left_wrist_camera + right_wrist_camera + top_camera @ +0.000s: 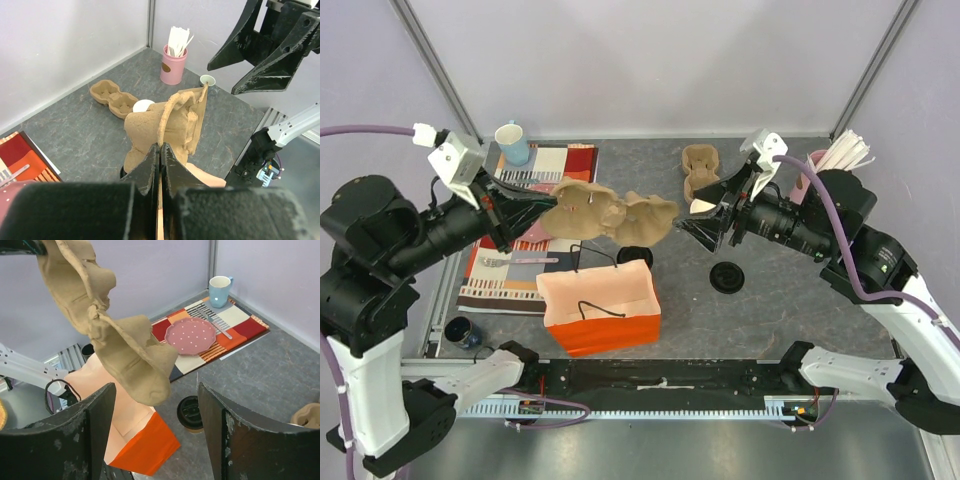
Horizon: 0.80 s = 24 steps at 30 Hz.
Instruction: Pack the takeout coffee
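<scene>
We see the left claw [160, 146], held out level, pinching a pulp cup carrier [610, 215] above the orange bag [610, 325], the right claw [692, 222] spread facing it.

takeout coffee [637, 257] [190, 413] | look: small brown kraft paper cup, round black lid fitted | pose: upright, lid up | place: on the grey worktop [770, 300], just behind the far rim of the orange bag [610, 335] | cover: pulp carrier [610, 215] hangs above it, hiding part of the lid in the top view
</scene>
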### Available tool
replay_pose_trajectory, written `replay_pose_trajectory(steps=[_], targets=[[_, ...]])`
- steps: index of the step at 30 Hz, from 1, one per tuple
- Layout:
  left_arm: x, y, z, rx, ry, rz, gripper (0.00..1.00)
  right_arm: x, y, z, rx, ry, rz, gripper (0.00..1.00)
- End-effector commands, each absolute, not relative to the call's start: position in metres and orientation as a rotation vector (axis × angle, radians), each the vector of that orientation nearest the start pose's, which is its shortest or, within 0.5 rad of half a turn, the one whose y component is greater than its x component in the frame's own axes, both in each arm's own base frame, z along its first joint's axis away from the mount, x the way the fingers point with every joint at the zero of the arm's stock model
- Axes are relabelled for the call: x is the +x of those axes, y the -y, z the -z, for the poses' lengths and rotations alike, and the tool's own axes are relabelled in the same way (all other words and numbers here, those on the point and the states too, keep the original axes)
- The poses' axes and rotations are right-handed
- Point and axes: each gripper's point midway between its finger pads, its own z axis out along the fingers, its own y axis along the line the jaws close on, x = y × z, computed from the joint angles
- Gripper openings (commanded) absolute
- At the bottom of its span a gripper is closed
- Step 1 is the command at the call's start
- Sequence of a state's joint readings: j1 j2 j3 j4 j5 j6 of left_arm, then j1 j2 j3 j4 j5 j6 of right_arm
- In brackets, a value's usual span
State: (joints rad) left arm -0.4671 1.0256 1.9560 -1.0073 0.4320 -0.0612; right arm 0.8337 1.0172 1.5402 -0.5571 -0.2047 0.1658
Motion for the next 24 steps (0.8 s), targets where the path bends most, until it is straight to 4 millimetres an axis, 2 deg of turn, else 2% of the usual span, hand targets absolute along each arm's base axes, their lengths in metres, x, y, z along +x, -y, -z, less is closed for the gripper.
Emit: replay_pose_trajectory(steps=[1, 2, 6, 9, 16, 24], targets=[[0.139, 0.16, -0.517, 0.682, -1.522, 0.788, 0.02, 0.163, -0.258, -0.491, -0.822, -1.382, -0.927, 0.75], [0.137, 0.159, -0.518, 0.678, -1.52, 0.792, 0.02, 0.156, -0.263, -0.493, -0.87, -1.355, -0.955, 0.75], [0.137, 0.158, -0.501, 0.648, -1.576, 0.82, 0.02, 0.159, -0.277, -0.484, -0.943, -1.353, -0.96, 0.73], [0.135, 0.155, -0.494, 0.625, -1.596, 0.834, 0.02, 0.16, -0.28, -0.484, -0.986, -1.32, -0.932, 0.72], [0.129, 0.154, -0.49, 0.604, -1.606, 0.867, 0.02, 0.159, -0.301, -0.468, -1.101, -1.326, -0.951, 0.67], [0.124, 0.152, -0.488, 0.597, -1.6, 0.868, 0.02, 0.171, -0.313, -0.462, -1.162, -1.294, -0.858, 0.65]])
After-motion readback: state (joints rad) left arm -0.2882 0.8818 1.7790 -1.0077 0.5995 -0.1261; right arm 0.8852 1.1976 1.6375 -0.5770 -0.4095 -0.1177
